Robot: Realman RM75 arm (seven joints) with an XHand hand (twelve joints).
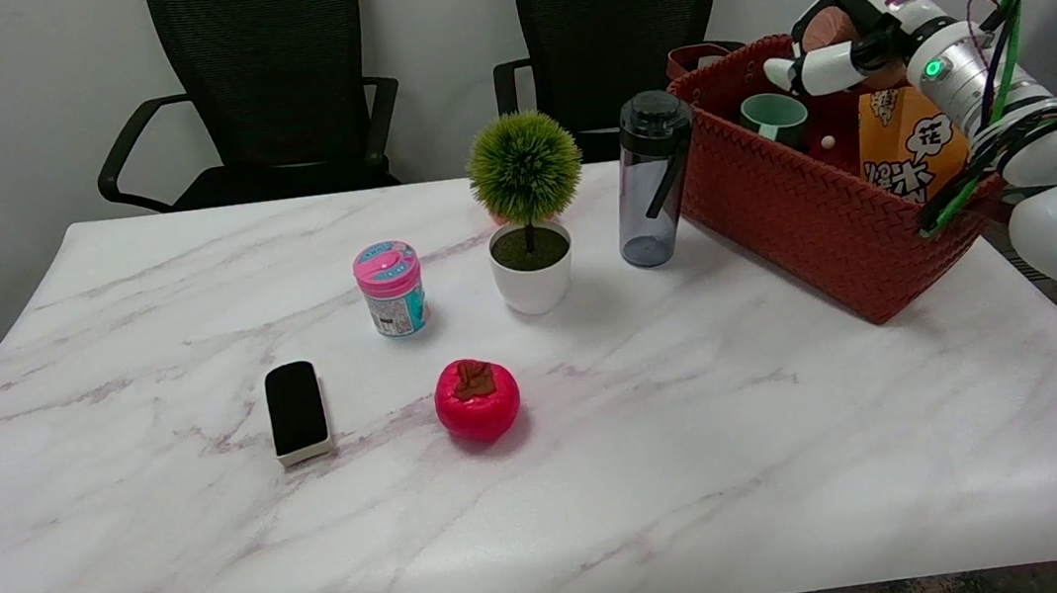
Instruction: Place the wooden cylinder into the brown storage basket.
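**Cylinder held over the basket**

The right hand (842,37) hangs above the basket (797,206), at the desk's (605,447) far right. Its fingers (811,70) curl round the cylinder (826,29), whose round wooden end shows between them, clear of the basket's rim. Inside the basket sit a green cup (775,116) and an orange box (904,144).
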